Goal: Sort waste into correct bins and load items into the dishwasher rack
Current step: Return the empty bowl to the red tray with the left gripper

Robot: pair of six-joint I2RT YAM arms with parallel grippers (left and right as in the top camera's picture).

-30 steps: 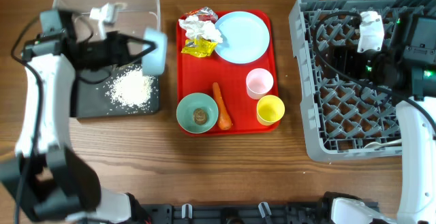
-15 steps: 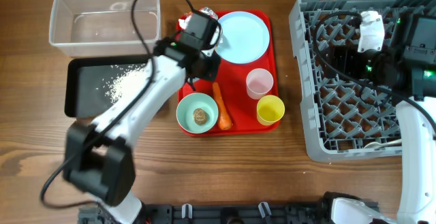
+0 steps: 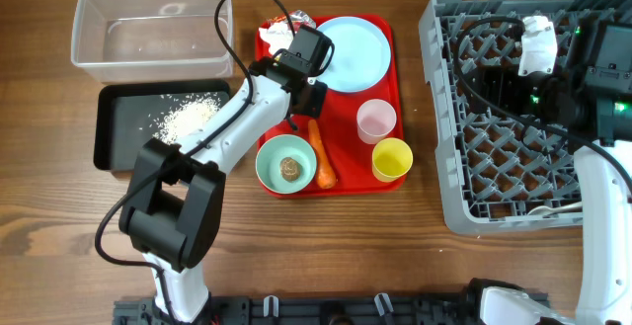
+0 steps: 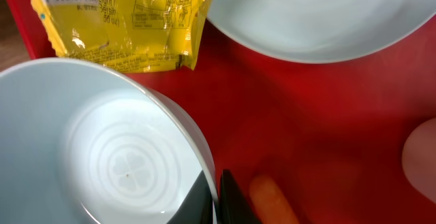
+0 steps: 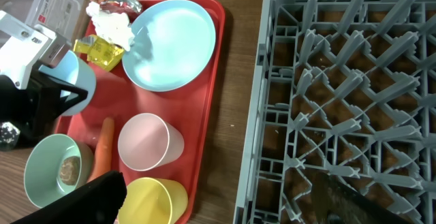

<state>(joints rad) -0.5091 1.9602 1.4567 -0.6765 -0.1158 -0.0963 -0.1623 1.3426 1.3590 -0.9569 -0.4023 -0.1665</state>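
White rice grains (image 3: 183, 120) already in shallow black tray (image 3: 102, 127); left gripper (image 4: 216, 190) clamps emptied pale-blue bowl (image 4: 102, 149), right gripper (image 5: 225, 200) apart, grey plastic lattice rack (image 3: 513, 157) unloaded.

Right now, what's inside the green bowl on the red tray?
One small brown food lump sits at the centre of the green bowl; otherwise bare. The bowl floor under the lump is covered, so unseen.

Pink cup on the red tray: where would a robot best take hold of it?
Probably by its rim, from straight above, one finger inside and one outside. The pink cup stands upright, mouth open, and the yellow cup sits close beside it, leaving little side room.
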